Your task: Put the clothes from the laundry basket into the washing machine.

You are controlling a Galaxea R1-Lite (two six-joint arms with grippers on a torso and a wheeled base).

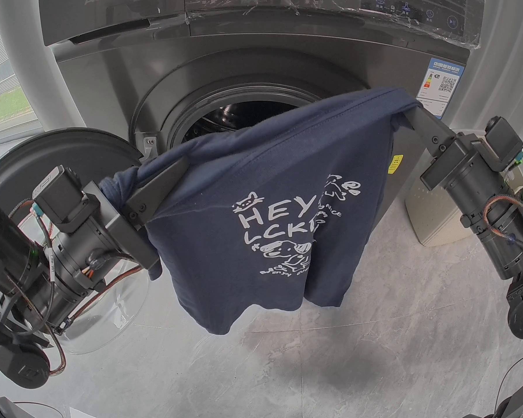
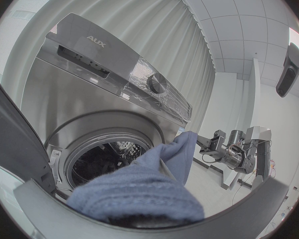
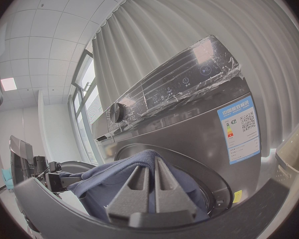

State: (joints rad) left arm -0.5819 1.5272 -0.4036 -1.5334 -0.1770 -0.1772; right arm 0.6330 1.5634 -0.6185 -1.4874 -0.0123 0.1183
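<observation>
A navy T-shirt [image 1: 261,204] with white print hangs spread between my two grippers, in front of the washing machine [image 1: 157,65]. My left gripper [image 1: 180,166] is shut on one bunched end of the T-shirt [image 2: 139,196], low on the left near the open drum [image 1: 238,114]. My right gripper [image 1: 408,111] is shut on the other end, higher on the right, its fingers [image 3: 162,186] pinching the T-shirt [image 3: 119,176]. The cloth covers part of the drum [image 2: 96,160] opening. The left gripper [image 3: 69,181] and the right gripper [image 2: 200,139] each show far off in the other wrist view.
The round door [image 1: 52,152] stands swung open on the left, behind my left arm. A beige laundry basket [image 1: 441,216] sits on the floor right of the machine, its rim [image 3: 294,150] beside my right arm. Grey tiled floor [image 1: 389,332] lies below the shirt.
</observation>
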